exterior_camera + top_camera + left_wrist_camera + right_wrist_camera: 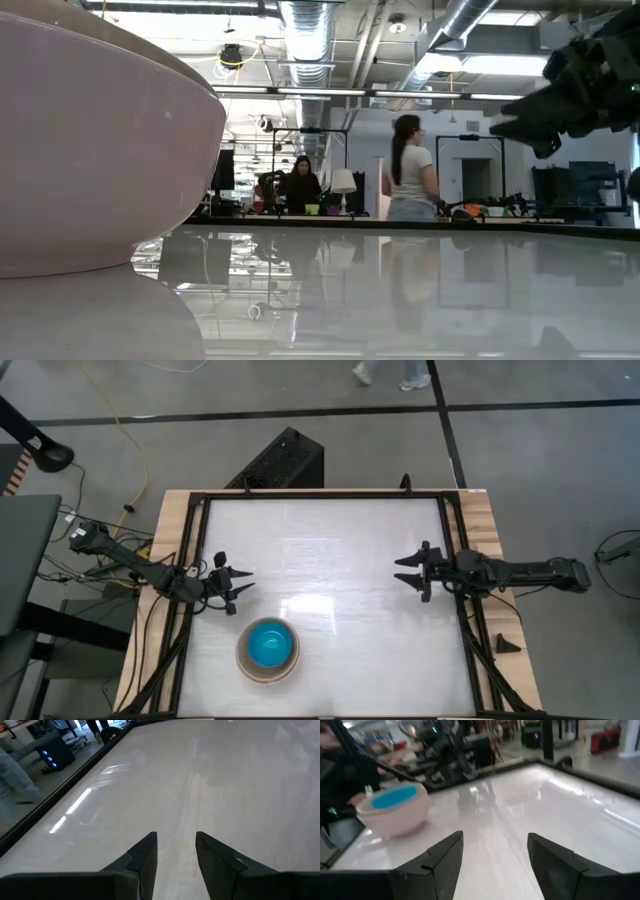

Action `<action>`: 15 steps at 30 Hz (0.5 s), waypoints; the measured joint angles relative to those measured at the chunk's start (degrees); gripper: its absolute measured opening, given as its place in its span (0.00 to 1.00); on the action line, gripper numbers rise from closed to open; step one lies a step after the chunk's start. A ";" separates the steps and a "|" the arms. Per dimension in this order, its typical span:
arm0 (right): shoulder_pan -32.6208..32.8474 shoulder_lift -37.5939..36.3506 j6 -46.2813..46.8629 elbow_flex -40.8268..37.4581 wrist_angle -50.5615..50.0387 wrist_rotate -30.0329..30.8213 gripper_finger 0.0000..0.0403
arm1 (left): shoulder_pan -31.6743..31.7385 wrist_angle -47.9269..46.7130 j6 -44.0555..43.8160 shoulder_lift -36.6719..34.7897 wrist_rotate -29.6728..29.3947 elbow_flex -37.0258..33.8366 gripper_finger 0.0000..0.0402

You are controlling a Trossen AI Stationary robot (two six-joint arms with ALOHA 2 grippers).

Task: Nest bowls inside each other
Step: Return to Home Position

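Nested bowls (267, 649) near table (330, 530) edge, left gripper (240, 590) and right gripper (400, 570) at opposite sides, fingers (445, 857) spread, well apart.

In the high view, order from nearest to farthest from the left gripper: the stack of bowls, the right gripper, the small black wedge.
1. The stack of bowls, close by the left gripper, table's left half.
2. The right gripper, across the table, right side.
3. The small black wedge, on the wooden right edge.

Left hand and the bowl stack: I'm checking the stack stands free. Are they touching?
Apart. The high view shows a strip of bare table between the open left hand and the rim of the bowl stack.
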 joint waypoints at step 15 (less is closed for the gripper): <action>-0.60 0.91 0.25 -0.07 -2.19 -0.33 0.63 | 0.01 -0.11 0.00 0.01 -0.02 0.00 0.31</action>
